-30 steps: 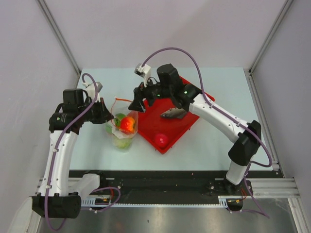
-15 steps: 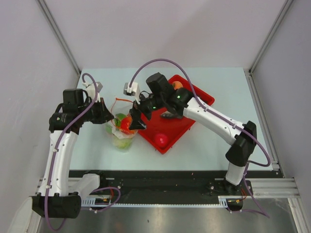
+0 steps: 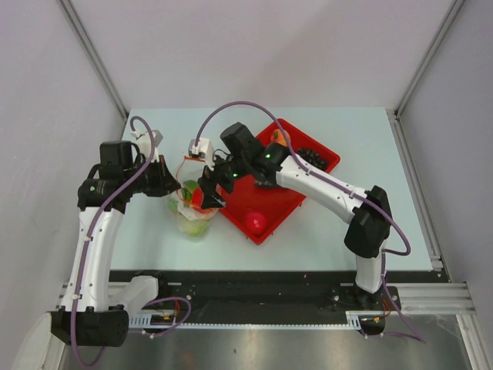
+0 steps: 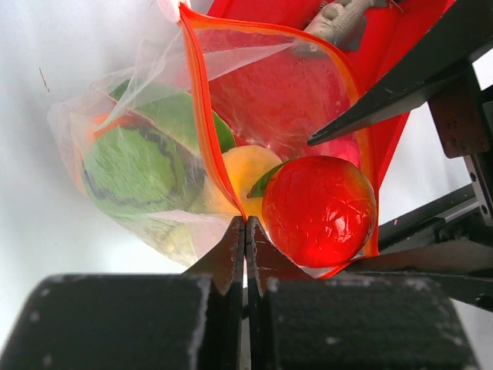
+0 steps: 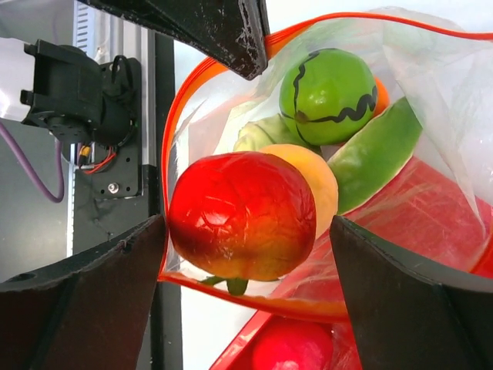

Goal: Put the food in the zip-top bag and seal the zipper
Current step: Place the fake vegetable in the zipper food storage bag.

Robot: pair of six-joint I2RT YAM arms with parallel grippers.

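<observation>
The zip-top bag (image 3: 192, 220) stands open left of the tray, its orange-red zipper (image 4: 202, 116) forming the mouth. My left gripper (image 4: 245, 223) is shut on the near rim of that strip. Food inside includes a striped green melon (image 4: 135, 169), a yellow fruit (image 4: 243, 166) and a green piece (image 5: 373, 154). A red-orange fruit (image 5: 243, 212) sits at the bag's mouth. My right gripper (image 5: 246, 235) is open and straddles it, with a gap at the right finger. In the top view the right gripper (image 3: 209, 193) is over the bag's right edge.
The red tray (image 3: 304, 196) lies right of the bag, holding a red tomato (image 3: 256, 222), dark grapes (image 3: 314, 156), an orange (image 3: 279, 139) and a grey fish (image 4: 339, 19). The right arm stretches across the tray. A bare table strip runs along the front.
My right gripper has swung left and down from above the tray's corner to the bag's mouth, now straddling the red-orange fruit. The left arm and bag have stayed put.
</observation>
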